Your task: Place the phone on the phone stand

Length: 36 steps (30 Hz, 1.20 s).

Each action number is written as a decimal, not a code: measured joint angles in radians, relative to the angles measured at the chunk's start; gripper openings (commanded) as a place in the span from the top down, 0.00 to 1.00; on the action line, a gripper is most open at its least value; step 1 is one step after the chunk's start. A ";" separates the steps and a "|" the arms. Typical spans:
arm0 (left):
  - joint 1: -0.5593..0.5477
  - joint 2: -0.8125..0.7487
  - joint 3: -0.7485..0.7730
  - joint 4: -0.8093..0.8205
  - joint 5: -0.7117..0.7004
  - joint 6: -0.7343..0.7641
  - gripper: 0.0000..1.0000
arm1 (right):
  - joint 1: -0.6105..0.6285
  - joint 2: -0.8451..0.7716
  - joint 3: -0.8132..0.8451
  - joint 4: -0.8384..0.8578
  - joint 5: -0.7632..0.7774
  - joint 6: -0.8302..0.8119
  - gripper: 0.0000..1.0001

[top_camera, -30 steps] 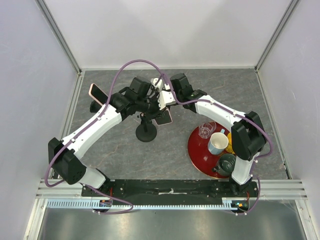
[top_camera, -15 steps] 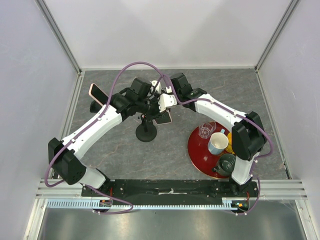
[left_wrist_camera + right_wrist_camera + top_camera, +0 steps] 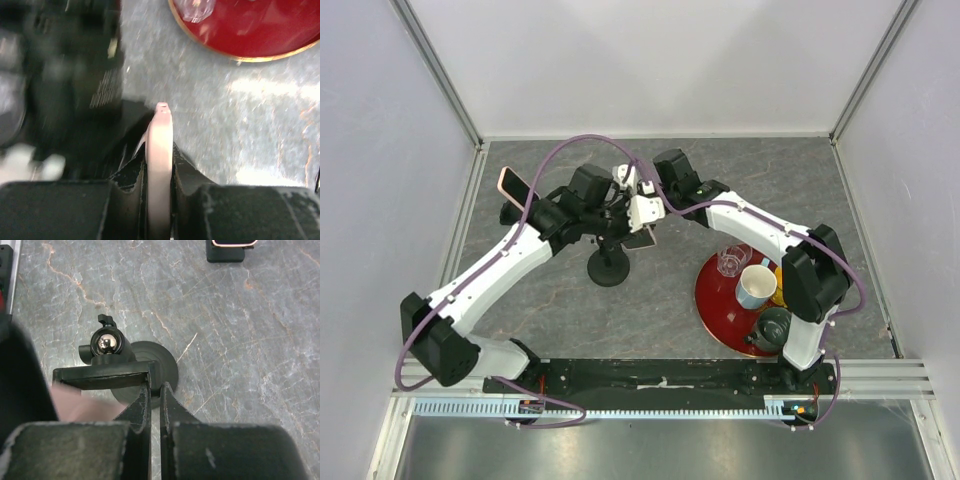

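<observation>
Edge-on between the jaws of my left gripper (image 3: 159,167) is a pink phone (image 3: 159,135), and the gripper is shut on it. From above, the phone (image 3: 643,238) hangs just right of the phone stand's stem. The phone stand (image 3: 150,371) is black, with a round disc base (image 3: 608,268), a shiny ball joint (image 3: 109,343) and a flat holder plate (image 3: 100,376). My right gripper (image 3: 156,388) is shut, its tips pinching the raised lip at the plate's right end. A pink blur of the phone lies under the plate in the right wrist view.
A red tray (image 3: 712,292) at the right holds a glass (image 3: 732,260), a mug (image 3: 756,285) and a dark teapot (image 3: 772,328). Another pink phone (image 3: 514,190) leans on a black block near the left wall. Both arms crowd the stand.
Both grippers have shifted a little left. The phone has moved left with the left gripper, closer to the stand's stem. The stand's base has slid slightly left.
</observation>
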 measured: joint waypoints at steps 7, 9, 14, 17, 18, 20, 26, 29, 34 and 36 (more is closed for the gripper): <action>0.025 -0.055 -0.026 -0.025 -0.037 -0.016 0.98 | -0.033 -0.006 -0.038 0.008 -0.090 0.021 1.00; 0.025 -0.055 -0.027 -0.019 -0.034 -0.021 0.98 | -0.038 -0.006 -0.045 0.018 -0.101 0.025 1.00; 0.025 -0.054 -0.027 -0.019 -0.034 -0.023 0.98 | -0.040 -0.016 -0.064 0.040 -0.091 0.044 1.00; 0.025 -0.053 -0.026 -0.022 -0.032 -0.035 0.98 | -0.032 -0.042 -0.108 0.093 -0.050 0.094 1.00; 0.025 -0.053 -0.025 -0.026 -0.029 -0.046 0.98 | -0.026 -0.058 -0.136 0.126 -0.026 0.119 1.00; 0.025 -0.053 -0.019 -0.045 -0.023 -0.080 0.98 | -0.011 -0.095 -0.200 0.203 0.034 0.171 1.00; 0.016 -0.056 -0.016 -0.077 -0.031 -0.200 0.98 | 0.030 -0.223 -0.436 0.486 0.252 0.371 1.00; 0.007 -0.066 -0.023 -0.081 -0.087 -0.271 0.98 | 0.058 -0.251 -0.500 0.579 0.362 0.441 1.00; -0.006 -0.070 -0.018 -0.096 -0.236 -0.413 0.98 | 0.105 -0.269 -0.549 0.652 0.543 0.536 1.00; -0.009 -0.070 -0.014 -0.093 -0.314 -0.486 0.98 | 0.126 -0.269 -0.553 0.664 0.629 0.577 1.00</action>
